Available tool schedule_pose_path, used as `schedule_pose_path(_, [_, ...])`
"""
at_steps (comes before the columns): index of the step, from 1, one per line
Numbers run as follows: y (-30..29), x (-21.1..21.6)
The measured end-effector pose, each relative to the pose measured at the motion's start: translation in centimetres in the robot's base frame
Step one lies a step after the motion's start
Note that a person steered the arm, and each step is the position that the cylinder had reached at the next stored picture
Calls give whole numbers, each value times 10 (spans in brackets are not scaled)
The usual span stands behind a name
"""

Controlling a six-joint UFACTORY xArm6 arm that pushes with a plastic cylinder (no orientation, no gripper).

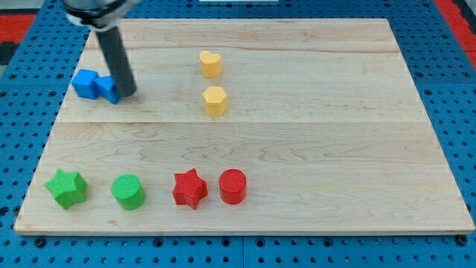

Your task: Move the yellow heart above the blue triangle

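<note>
Tip: my tip (128,93) is a bare rod with no fingers, touching the blue blocks (95,85).
Heart: the yellow heart (210,64) sits well off to the tip's right, a bit higher.
Way to go: push it left.

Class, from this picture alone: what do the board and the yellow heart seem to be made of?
Board: pale wood, matt, apparently unvarnished; grain lines and plank seams show.
Yellow heart: probably plastic or painted wood; even colour, smooth faces, no visible grain, so either remains possible.
</note>
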State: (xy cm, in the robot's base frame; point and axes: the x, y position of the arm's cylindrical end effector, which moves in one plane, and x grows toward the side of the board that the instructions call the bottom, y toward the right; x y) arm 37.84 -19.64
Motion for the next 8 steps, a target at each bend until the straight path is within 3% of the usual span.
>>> schedule_pose_path(1, [50, -17])
schedule_pose_path(2, [145, -22])
schedule_pose_path(3, [184, -38])
schedule_pose_path(4, [137, -58])
schedule_pose_path(5, [36, -47])
schedule_pose_path(7, [160, -56])
schedule_pose_path(8, [154, -97])
